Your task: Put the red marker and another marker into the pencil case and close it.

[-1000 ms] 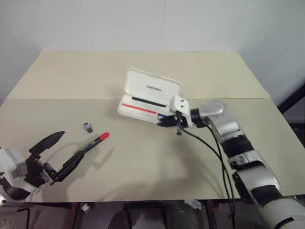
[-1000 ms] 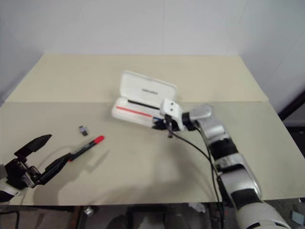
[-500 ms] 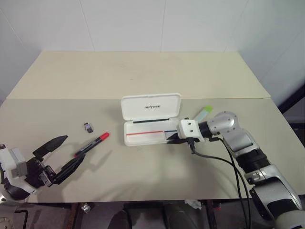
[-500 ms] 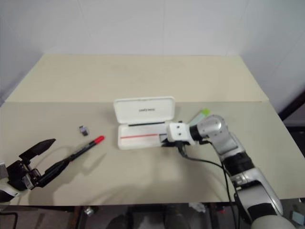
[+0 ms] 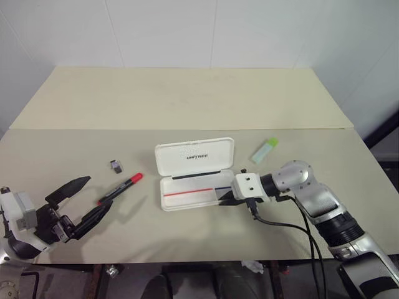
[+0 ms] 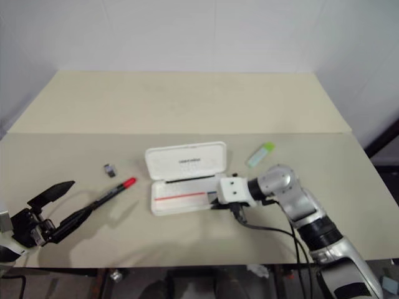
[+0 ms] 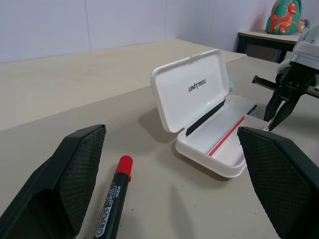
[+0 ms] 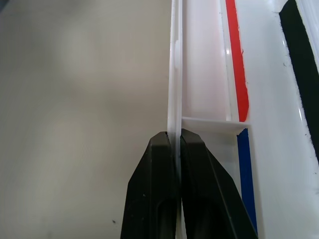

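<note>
Head-camera view of a beige table, described from the robot's left to its right. At far left, the left gripper hangs above the near table edge with its two black fingers spread wide and nothing between them. Just beyond its tips lies the red marker, flat on the table, red cap pointing away from the robot (the left wrist view shows the marker between the spread fingers, white lettering on its black barrel). A small dark grey block sits on the table near the marker, apart from it. At centre stands the pencil case, open, its white lid tilted back with the black lettering facing the robot and a red-and-blue line along the tray. The right gripper is clamped on the near wall of the tray at its right-hand end; the right wrist view shows both fingers pressed against the thin white wall. Farther right, beyond the case and apart from it, the green-ended marker lies on the table.
</note>
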You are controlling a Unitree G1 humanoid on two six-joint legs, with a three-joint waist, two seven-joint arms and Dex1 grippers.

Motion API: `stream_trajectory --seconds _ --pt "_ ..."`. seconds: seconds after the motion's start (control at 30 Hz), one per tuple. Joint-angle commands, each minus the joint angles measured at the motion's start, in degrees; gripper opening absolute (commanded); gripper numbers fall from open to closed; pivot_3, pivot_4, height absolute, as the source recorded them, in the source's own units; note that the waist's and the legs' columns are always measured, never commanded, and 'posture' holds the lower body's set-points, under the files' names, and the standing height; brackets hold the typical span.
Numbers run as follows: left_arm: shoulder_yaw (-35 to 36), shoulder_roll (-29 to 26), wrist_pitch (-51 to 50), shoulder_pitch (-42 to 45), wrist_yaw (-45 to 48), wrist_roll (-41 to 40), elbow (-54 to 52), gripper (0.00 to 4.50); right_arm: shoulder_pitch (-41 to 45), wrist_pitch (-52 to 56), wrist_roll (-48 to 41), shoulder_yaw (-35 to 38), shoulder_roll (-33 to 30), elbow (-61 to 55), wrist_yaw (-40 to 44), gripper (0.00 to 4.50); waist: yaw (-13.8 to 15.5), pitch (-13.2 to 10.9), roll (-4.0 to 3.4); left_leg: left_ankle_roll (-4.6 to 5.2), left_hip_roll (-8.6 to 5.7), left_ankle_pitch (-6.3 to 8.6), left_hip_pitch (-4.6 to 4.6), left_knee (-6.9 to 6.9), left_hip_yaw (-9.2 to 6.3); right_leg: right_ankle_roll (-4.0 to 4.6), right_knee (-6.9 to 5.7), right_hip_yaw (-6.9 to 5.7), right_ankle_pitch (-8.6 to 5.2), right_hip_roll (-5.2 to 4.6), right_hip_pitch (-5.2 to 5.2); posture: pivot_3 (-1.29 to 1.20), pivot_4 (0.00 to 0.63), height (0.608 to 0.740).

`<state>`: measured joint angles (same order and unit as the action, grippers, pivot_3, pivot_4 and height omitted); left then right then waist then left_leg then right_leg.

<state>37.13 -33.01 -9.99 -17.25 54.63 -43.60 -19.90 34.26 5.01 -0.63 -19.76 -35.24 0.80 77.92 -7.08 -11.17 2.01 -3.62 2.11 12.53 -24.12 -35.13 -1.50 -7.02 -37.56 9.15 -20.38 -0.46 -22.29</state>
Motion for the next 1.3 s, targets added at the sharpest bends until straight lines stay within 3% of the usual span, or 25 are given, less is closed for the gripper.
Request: stream_trajectory --seconds 0.03,0.17,0.4,0.47,1.3 --pt "-0.11 -1.17 0.21 0.75 0.23 -0.31 -0.40 4.50 -0.77 -0.67 -1.60 1.32 -0.80 -2.49 -0.72 0.28 0.25 0.00 0.00 0.00 0.00 0.00 0.01 -0.01 0.00 0.00 0.00 -0.01 0.00 0.00 0.02 0.00 0.150 0.740" --pt "-0.64 -1.48 0.13 1.42 0.20 -0.13 0.06 4.50 -1.49 -2.08 -1.91 1.40 -0.31 -1.33 -1.76 1.50 0.85 0.01 0.01 0.00 -0.02 0.00 0.03 -0.01 0.00 0.00 0.02 -0.01 0.00 0.01 0.04 0.00 0.150 0.740" --pt "-1.27 -1.79 0.31 1.91 0.06 -0.12 0.31 4.50 -1.06 -4.64 -2.66 1.33 0.54 1.61 -2.62 4.05 0.86 0.01 0.01 0.01 -0.02 0.00 0.04 -0.01 -0.02 0.00 0.01 -0.03 0.00 0.01 0.05 0.00 0.150 0.740" --pt "-1.39 -1.83 0.33 2.00 0.00 -0.14 0.28 4.50 -0.66 -5.37 -2.77 1.31 0.65 2.72 -2.54 4.46 0.86 0.01 0.01 0.00 -0.01 0.00 0.03 -0.01 -0.02 0.00 0.01 -0.04 0.00 0.01 0.05 0.00 0.150 0.740" --pt "-3.32 -1.74 0.21 3.52 -1.94 0.12 -0.11 4.50 3.71 -14.87 -8.44 5.90 3.66 10.73 -4.18 4.46 0.79 0.01 0.01 0.00 -0.02 -0.01 0.10 -0.05 -0.27 0.00 0.03 -0.29 0.00 -0.02 0.27 0.00 0.150 0.740"
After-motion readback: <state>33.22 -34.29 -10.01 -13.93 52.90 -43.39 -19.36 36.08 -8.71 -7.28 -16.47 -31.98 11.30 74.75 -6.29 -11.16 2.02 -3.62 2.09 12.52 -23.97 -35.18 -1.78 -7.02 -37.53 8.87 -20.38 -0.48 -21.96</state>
